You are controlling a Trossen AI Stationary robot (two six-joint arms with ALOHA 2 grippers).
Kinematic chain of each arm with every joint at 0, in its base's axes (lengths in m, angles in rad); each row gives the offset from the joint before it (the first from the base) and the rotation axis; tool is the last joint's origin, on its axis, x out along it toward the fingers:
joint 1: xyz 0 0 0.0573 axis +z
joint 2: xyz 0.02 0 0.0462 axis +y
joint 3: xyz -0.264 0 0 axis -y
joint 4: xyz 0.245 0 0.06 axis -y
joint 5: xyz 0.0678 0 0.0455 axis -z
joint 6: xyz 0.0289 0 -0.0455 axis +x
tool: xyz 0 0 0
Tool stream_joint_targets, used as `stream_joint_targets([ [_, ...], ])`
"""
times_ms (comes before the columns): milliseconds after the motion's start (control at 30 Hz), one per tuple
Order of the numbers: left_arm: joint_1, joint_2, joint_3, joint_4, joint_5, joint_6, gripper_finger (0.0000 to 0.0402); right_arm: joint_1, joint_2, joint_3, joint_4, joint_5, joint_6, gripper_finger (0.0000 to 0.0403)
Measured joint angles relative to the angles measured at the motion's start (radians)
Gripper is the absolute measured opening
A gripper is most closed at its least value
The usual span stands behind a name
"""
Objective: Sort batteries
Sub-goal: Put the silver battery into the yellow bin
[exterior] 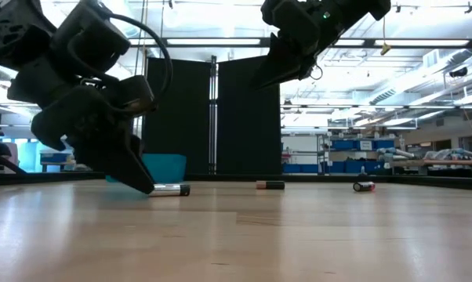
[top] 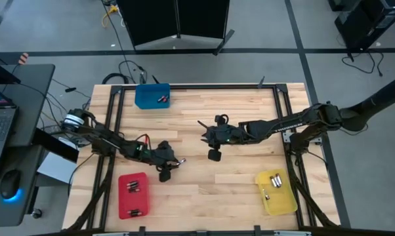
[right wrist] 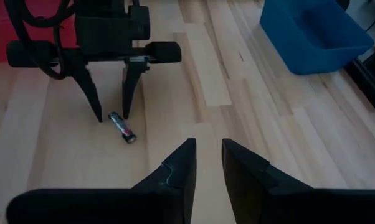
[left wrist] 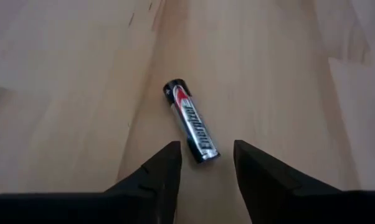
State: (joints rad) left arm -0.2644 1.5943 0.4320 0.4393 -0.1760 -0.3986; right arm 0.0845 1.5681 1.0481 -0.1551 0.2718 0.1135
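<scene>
1. We see the left end effector (top: 172, 163) low over the light wooden slatted desk (top: 204, 190), near its left-centre, with its two dark fingers (left wrist: 166, 171) spread apart and gripping nothing.
2. A small silver-and-black cylindrical battery with a red band (left wrist: 192, 121) lies flat on the desk just ahead of those fingers, in line with the gap between them and not touching either one; in the right wrist view the same cell (right wrist: 122, 127) lies at the tips of the left arm's fingers.
3. The right end effector (top: 214, 155) hangs above the middle of the desk, raised well clear of the wood in the low view, its fingers (right wrist: 175, 171) parted by a narrow gap and empty.
4. In the low view we make out two more small cells lying farther back on the desk: a copper-banded one (exterior: 270, 185) and a short dark one with red (exterior: 364, 186).
5. A blue rectangular plastic tray (top: 152, 96) sits at the far left of the desk with a few batteries inside.
6. A red rectangular tray (top: 133, 195) lies at the near left and holds some cells.
7. A yellow rectangular tray (top: 276, 192) lies at the near right, also holding several cells.
</scene>
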Motion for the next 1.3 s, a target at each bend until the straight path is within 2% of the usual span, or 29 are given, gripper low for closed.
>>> stream_joint_targets([
  [167, 0.002, 0.043, 0.0, 0.062, -0.032, -0.002, 0.0155, 0.0, 0.0, 0.0, 0.0, 0.0, -0.001, 0.0087],
  [267, 0.002, 0.061, 0.0, 0.079, -0.043, -0.012, 0.0139, 0.0, 0.0, 0.0, -0.003, 0.0, -0.002, 0.0087],
  [533, 0.002, 0.101, 0.002, 0.111, -0.077, -0.014, 0.0045, -0.001, 0.0, 0.0, -0.006, 0.0, -0.005, 0.0087],
  [767, 0.004, 0.099, -0.004, 0.187, -0.143, 0.113, 0.0045, 0.017, 0.0, -0.001, -0.158, 0.0, 0.006, 0.0078],
  [833, 0.005, 0.1, -0.009, 0.23, -0.145, 0.141, 0.0045, 0.029, 0.0, -0.02, -0.151, -0.003, 0.025, 0.0072],
  [967, 0.027, 0.098, -0.056, 0.421, -0.112, 0.164, 0.0045, 0.047, 0.0, -0.12, 0.0, -0.078, 0.075, 0.006],
  [1133, 0.062, 0.097, -0.141, 0.692, -0.004, 0.191, 0.0045, 0.067, 0.0, -0.285, 0.391, -0.174, 0.105, 0.0052],
  [1200, 0.074, 0.097, -0.152, 0.756, 0.039, 0.211, 0.0045, 0.074, 0.0, -0.321, 0.528, -0.179, 0.108, 0.0056],
  [1300, 0.091, 0.097, -0.137, 0.799, 0.099, 0.234, 0.0045, 0.074, 0.0, -0.336, 0.606, -0.18, 0.121, 0.0072],
])
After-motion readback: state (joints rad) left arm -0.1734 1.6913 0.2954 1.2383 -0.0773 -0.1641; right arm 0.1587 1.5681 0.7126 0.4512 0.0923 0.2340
